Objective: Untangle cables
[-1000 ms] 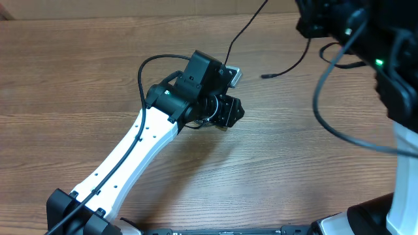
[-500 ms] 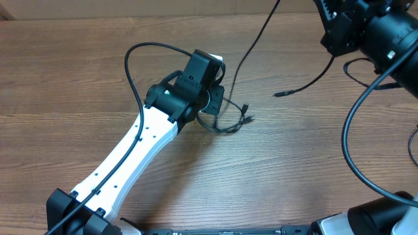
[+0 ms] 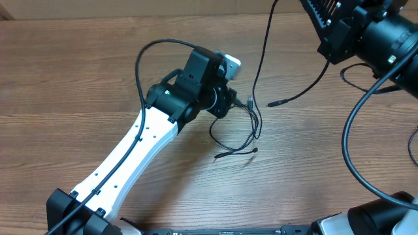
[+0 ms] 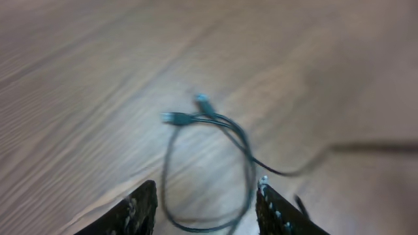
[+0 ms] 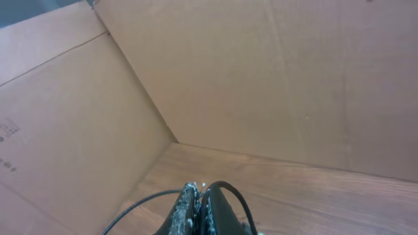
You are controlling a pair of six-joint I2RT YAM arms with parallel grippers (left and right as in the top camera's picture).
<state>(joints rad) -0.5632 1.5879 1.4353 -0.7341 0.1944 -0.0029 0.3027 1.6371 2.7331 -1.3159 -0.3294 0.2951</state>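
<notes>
The cables [image 4: 225, 123] have spread from a tight knot into a wider loop on the counter [image 3: 78, 72], so I think the tangle is loosening; the left hand [image 4: 206, 192] hangs half open above the loop, holding nothing; the raised right hand [image 5: 198, 196] pinches one strand.

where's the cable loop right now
In the left wrist view the cable loop lies on the table just ahead of the open left fingers; overhead, it's mid-table, right of the left arm's wrist.
</notes>
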